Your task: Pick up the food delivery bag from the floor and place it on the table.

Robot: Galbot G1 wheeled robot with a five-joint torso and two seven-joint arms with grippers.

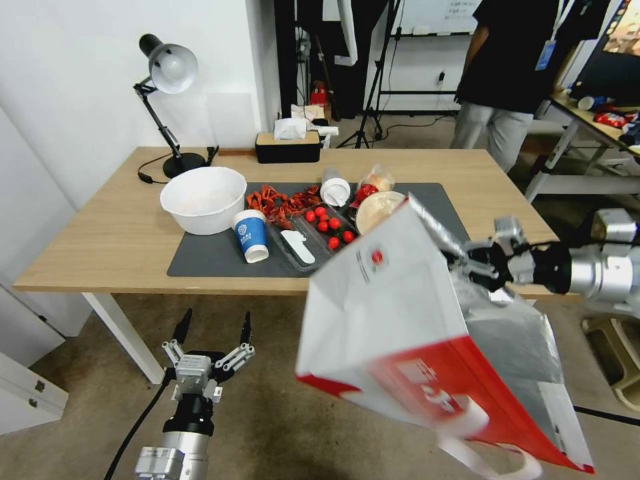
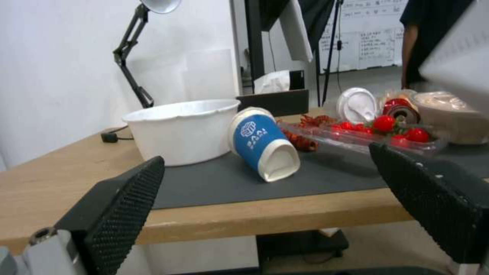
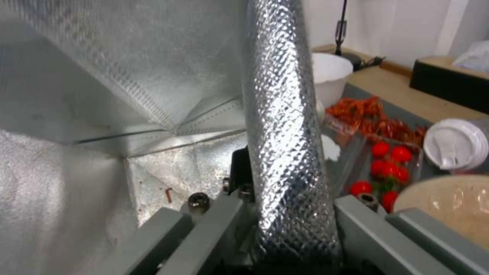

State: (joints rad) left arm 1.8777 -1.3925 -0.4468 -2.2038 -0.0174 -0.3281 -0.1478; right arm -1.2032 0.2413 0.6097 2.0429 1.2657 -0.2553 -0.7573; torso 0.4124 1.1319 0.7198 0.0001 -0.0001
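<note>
Holding the food delivery bag [image 1: 393, 320] by its foil-lined rim, our right gripper [image 1: 481, 264] has its fingers [image 3: 239, 172] closed on that rim, and the bag hangs tilted below and to the left of them, clear of the carpeted floor [image 1: 280, 427] and in front of the bench [image 1: 107, 227], its upper corner overlapping the bench's near edge in the head view. The white strap handles [image 1: 493, 457] dangle from the bag's lower end. From the right wrist we look straight into the silver lining, with the folded rim pinched between the fingers. Our left gripper [image 1: 213, 331] waits at about tabletop height, just short of the bench's front edge, its fingers [image 2: 122, 198] spread wide apart on nothing. Beyond them on the dark grey mat [image 2: 326, 172] lie a tipped blue paper cup [image 2: 262, 143], a white bowl [image 2: 181, 128] and a clear tray of cherry tomatoes [image 2: 387, 131].
</note>
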